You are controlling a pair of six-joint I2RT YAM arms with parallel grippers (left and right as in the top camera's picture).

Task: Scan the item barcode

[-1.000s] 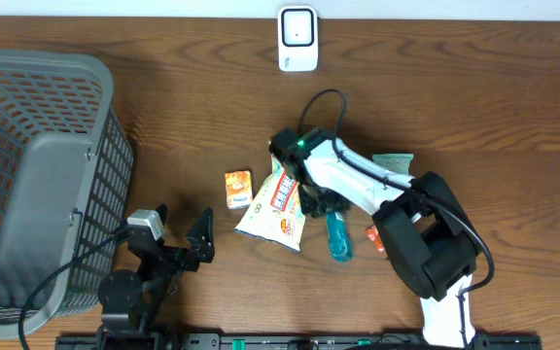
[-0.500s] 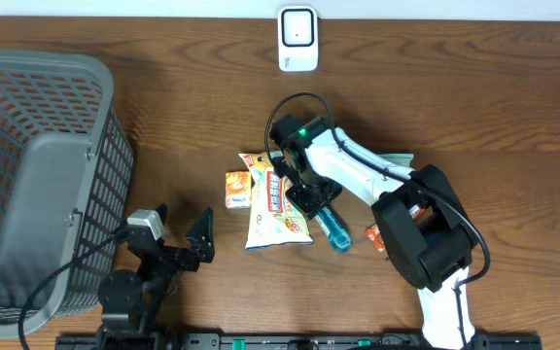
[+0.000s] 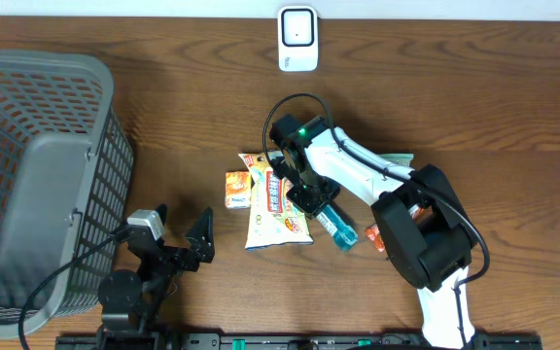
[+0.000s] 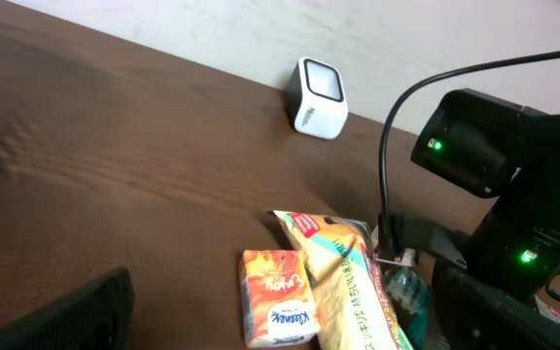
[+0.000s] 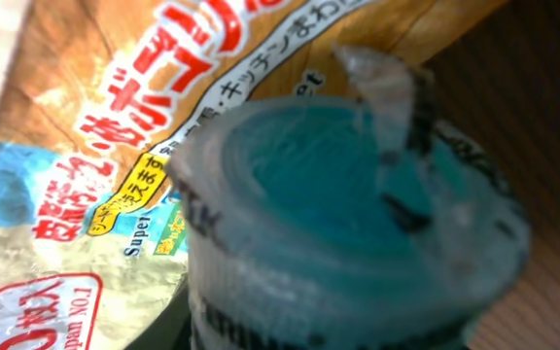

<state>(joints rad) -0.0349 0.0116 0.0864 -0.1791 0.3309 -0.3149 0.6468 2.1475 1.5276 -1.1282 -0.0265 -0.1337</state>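
A blue plastic bottle (image 3: 336, 227) lies slanted on the table beside a snack bag (image 3: 277, 202). My right gripper (image 3: 312, 197) is down at the bottle's upper end. In the right wrist view the bottle (image 5: 358, 214) fills the frame end-on, right at the jaws, which are opening, over the printed bag (image 5: 95, 175). The white barcode scanner (image 3: 297, 39) stands at the table's far edge; the left wrist view shows the scanner (image 4: 321, 97) too. My left gripper (image 3: 181, 231) rests open at the front left, holding nothing.
An orange tissue pack (image 3: 237, 189) lies left of the bag. A small red packet (image 3: 373, 238) and a green packet (image 3: 395, 160) sit by the right arm. A grey basket (image 3: 42, 175) fills the left side. The right arm's cable loops above the bag.
The right gripper swung left and turned. The snack bag straightened. The blue bottle went from upright in the picture to slanted. The left arm stayed still.
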